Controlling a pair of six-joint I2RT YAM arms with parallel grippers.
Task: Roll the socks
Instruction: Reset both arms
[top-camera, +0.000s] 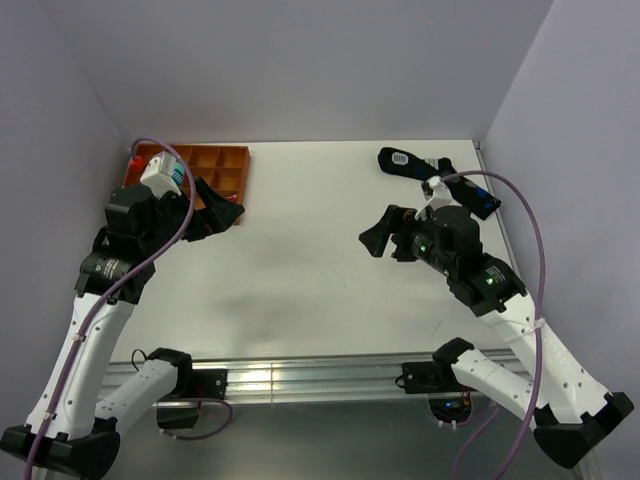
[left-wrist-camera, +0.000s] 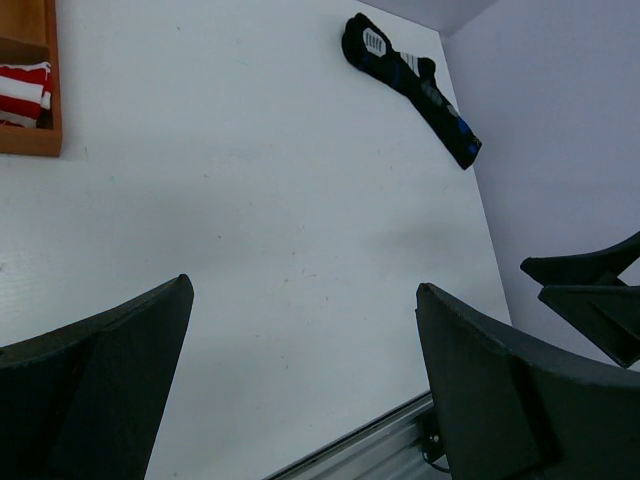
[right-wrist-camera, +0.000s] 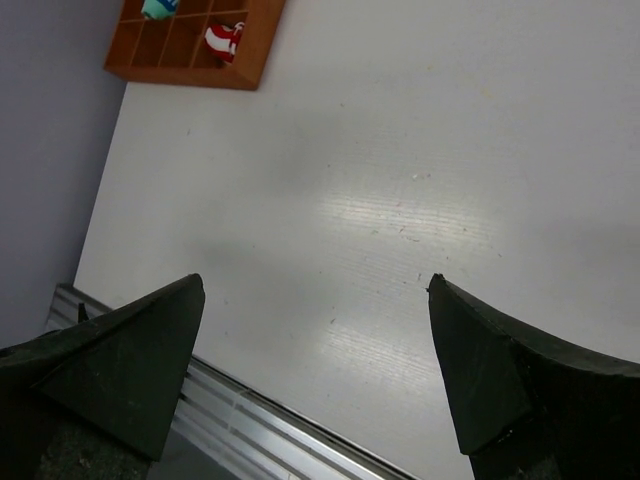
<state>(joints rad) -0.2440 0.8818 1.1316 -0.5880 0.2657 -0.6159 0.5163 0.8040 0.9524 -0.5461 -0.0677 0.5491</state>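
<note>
socks in the tray, nearest the left hand
they lay bunched in a compartment at the counter's far-left corner, just beyond that hand; both hands stood wide open and empty, the right hand well apart.

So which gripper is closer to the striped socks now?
Left. The left gripper sits open right by the orange tray holding the striped socks; the right gripper is across the table, near the black sock.
</note>
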